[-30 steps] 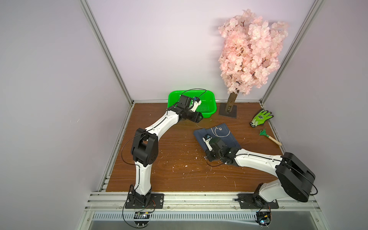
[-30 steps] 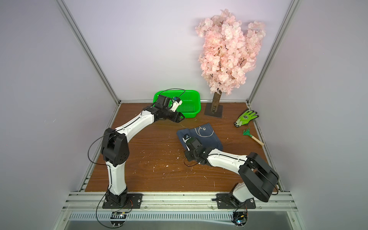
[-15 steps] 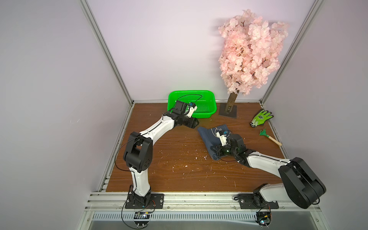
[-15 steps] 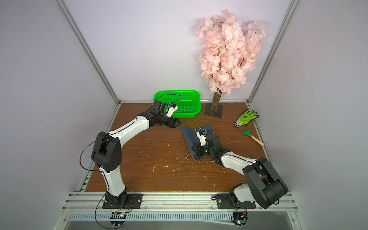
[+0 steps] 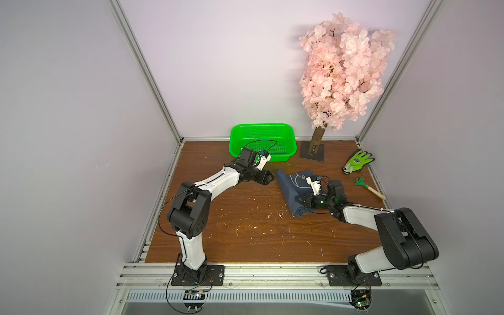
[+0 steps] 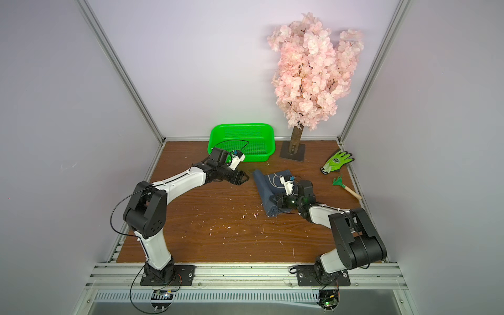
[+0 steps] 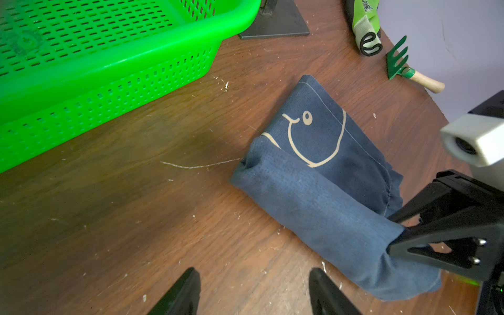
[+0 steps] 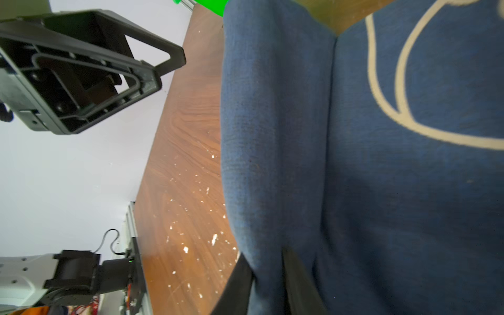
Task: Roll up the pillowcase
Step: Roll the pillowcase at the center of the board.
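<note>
While the left gripper (image 5: 268, 178) hangs near the centre in both top views, jaws wide and empty below the green basket (image 5: 261, 125), the pillowcase (image 5: 289, 188) lies just right of it at mid-frame on the wooden table (image 5: 231, 231), partly rolled, with a pale fish outline on its flat part. At the roll's lower end the right gripper (image 5: 300, 201) stands narrow, a cloth fold pinched between its jaws. A glove (image 5: 357, 162) and a rake (image 5: 366, 186) lie far right.

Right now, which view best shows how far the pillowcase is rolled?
The left wrist view: the pillowcase lies nearly whole, roll beside the flat fish-printed part. Both top views show it small, partly behind the right arm. The right wrist view shows just part of the cloth, close up.
</note>
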Available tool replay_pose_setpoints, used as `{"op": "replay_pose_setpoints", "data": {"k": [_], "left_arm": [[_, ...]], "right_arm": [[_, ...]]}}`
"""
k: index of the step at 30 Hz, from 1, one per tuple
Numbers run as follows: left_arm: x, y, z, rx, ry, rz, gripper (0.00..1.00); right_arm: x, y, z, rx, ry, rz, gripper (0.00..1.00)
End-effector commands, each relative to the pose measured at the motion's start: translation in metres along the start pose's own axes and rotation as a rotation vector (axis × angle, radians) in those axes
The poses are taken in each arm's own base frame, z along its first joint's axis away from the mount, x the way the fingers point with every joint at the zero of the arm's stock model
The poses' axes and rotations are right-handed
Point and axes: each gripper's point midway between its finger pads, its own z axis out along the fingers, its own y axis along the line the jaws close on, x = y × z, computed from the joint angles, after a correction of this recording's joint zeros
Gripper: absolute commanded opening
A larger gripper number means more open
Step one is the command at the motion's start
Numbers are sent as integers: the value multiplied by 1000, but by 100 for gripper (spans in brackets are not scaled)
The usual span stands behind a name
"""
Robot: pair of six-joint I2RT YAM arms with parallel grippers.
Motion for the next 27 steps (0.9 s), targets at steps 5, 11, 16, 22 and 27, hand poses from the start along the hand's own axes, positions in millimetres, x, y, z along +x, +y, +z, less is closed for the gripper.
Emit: {"op": "replay_pose_setpoints", "data": {"k": [5, 11, 16, 22, 27], "left_arm": [[-11, -18, 39, 74, -14, -3, 67], [-29, -20, 62, 92, -41, -14, 67], [-35, -18, 80, 103, -44, -29, 66], [-37, -16, 99, 109, -27, -21, 66], [-41, -17, 108, 132, -29, -23, 66]], "right_arm": [[-6, -16, -4, 79, 4, -58, 29], [-4, -27, -10, 147, 3, -70, 35], [-5, -34, -15, 206, 1, -86, 37], [-4, -40, -19, 253, 10, -100, 39], [-6, -44, -20, 277, 14, -111, 40]]}}
